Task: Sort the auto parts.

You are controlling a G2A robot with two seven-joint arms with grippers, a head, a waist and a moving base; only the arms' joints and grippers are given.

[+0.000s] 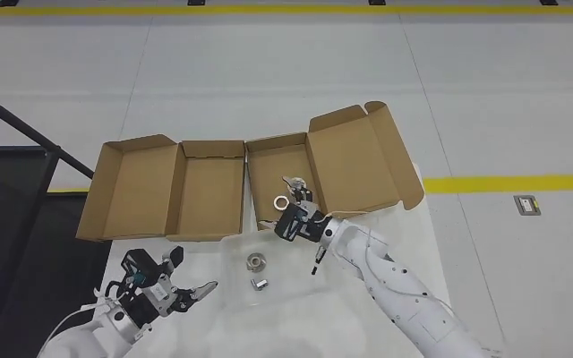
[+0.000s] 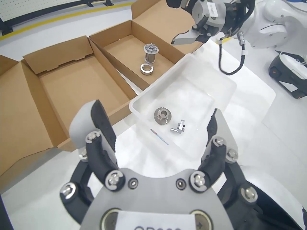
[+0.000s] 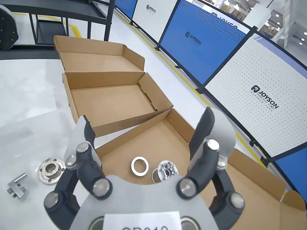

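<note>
A clear plastic tray [image 1: 291,268] on the white table holds a flanged metal hub [image 1: 256,261] [image 2: 163,116] [image 3: 50,169] and a small metal bracket [image 1: 260,285] [image 2: 178,128] [image 3: 17,186]. The right cardboard box [image 1: 277,174] holds a metal ring [image 1: 282,202] [image 2: 146,69] [image 3: 139,166] and a splined cylinder [image 2: 150,53] [image 3: 165,171]. The left cardboard box [image 1: 210,192] [image 2: 79,89] is empty. My right gripper [image 1: 298,199] [image 3: 145,122] [image 2: 178,16] hangs open over the right box's near edge, holding nothing. My left gripper [image 1: 191,273] [image 2: 158,123] is open near the table's front left, short of the tray.
Both boxes have their lids folded open, the right lid [image 1: 363,161] leaning toward the table's right edge. A dark rack [image 1: 27,179] stands left of the table. A thin sliver [image 2: 159,136] lies against the tray's left wall. White table surface lies right of the tray.
</note>
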